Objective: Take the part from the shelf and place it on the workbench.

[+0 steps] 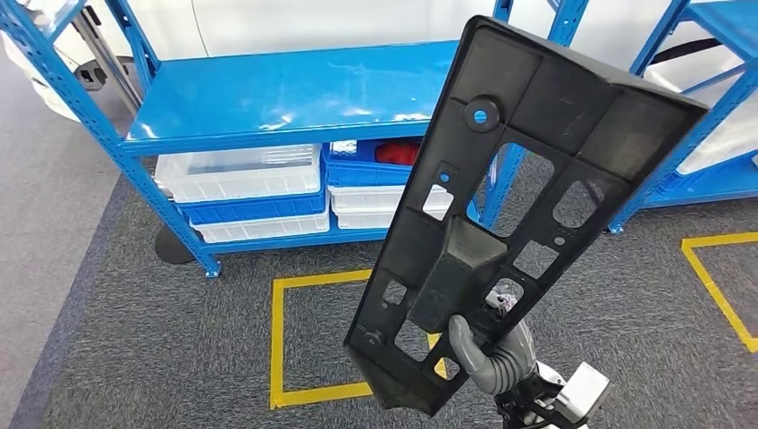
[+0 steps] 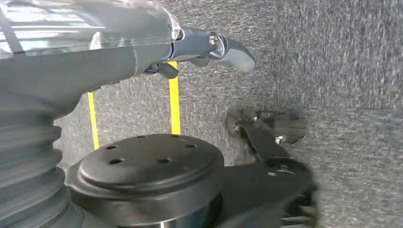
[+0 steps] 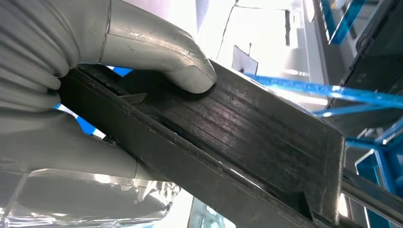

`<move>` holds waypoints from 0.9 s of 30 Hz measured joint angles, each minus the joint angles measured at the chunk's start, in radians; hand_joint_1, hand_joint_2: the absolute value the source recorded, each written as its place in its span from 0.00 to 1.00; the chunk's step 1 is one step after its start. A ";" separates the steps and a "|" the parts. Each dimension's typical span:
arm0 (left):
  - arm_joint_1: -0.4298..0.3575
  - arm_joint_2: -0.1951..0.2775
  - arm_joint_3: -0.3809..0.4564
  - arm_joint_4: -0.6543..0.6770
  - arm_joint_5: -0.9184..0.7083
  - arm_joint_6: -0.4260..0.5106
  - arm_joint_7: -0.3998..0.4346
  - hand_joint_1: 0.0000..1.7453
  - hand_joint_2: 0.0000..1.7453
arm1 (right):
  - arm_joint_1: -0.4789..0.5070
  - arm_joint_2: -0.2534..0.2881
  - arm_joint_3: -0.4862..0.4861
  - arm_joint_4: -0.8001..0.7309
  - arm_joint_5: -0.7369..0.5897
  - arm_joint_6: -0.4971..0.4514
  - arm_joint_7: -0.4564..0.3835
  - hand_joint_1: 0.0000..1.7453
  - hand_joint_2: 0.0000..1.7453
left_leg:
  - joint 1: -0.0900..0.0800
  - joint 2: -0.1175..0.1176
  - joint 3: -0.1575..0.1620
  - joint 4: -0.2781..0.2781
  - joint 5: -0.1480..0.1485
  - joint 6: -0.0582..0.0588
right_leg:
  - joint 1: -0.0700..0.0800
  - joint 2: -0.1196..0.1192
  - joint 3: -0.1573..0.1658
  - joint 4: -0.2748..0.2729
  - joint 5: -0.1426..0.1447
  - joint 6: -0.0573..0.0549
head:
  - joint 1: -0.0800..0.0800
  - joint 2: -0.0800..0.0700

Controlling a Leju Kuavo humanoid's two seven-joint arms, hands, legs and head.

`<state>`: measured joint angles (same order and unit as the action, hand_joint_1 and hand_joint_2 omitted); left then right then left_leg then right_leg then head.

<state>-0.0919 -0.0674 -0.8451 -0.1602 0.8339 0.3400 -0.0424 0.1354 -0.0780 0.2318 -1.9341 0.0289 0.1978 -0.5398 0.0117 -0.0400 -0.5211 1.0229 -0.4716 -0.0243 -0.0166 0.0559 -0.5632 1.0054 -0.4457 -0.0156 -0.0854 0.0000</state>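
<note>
I hold the part point(image 1: 501, 214), a long black plastic panel with cut-outs and ribs, up in front of me in my right hand point(image 1: 494, 353). It stands tilted, its top end leaning away to my right, its lower end well above the carpet point(image 1: 179, 357). My right thumb point(image 3: 183, 71) presses on one face near the lower end, and the fingers wrap behind it, so the part is clamped in my grasp.

The part is in the air, clear of the shelf point(image 1: 295, 94), which stands behind it. The blue shelf has a bare top board, and below it sit white bins point(image 1: 240, 172) and blue bins point(image 1: 371, 165), stacked side by side. One blue bin holds something red.

On the carpet in front of the shelf lies a square of yellow tape point(image 1: 279, 344); the part's lower end overlaps its right side in my view. A second tape square point(image 1: 715, 281) lies well off to my right.

My left hand point(image 2: 209, 50) hangs over the carpet, its fingers apart and holding nothing.
</note>
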 joint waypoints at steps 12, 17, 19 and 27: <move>0.003 -0.003 -0.019 0.000 -0.007 -0.003 -0.002 0.00 1.00 | 0.018 -0.007 -0.023 0.000 -0.026 -0.001 -0.012 1.00 1.00 | -0.005 0.086 -0.002 -0.048 0.017 0.040 | -0.006 -0.053 -0.116 0.244 -0.096 0.040 | 0.000 0.000; 0.000 -0.006 -0.021 0.000 -0.004 -0.002 -0.013 0.00 1.00 | 0.021 -0.007 -0.038 0.000 -0.031 0.000 -0.015 1.00 1.00 | -0.014 0.122 -0.010 -0.020 0.003 0.016 | 0.004 -0.111 -0.006 0.030 -0.026 0.015 | 0.000 0.000; 0.000 -0.006 -0.021 0.000 -0.001 -0.002 -0.013 0.00 1.00 | 0.027 -0.007 -0.040 -0.001 -0.032 0.002 -0.017 1.00 1.00 | -0.013 0.133 -0.011 -0.018 0.001 0.005 | 0.005 -0.091 -0.012 0.029 -0.020 0.001 | 0.000 0.000; 0.003 -0.006 -0.021 0.000 0.018 0.000 0.006 0.00 1.00 | 0.027 0.002 -0.041 0.000 -0.026 0.029 -0.015 1.00 1.00 | -0.007 0.049 -0.125 0.249 -0.119 -0.009 | 0.011 -0.014 -0.033 0.027 0.000 -0.028 | 0.000 0.000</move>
<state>-0.0892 -0.0737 -0.8656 -0.1602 0.8515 0.3404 -0.0365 0.1626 -0.0760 0.1905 -1.9337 0.0026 0.2272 -0.5551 0.0049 0.0086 -0.6461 1.2718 -0.5906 -0.0328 -0.0053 0.0417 -0.5967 1.0323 -0.4452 -0.0432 -0.0854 0.0000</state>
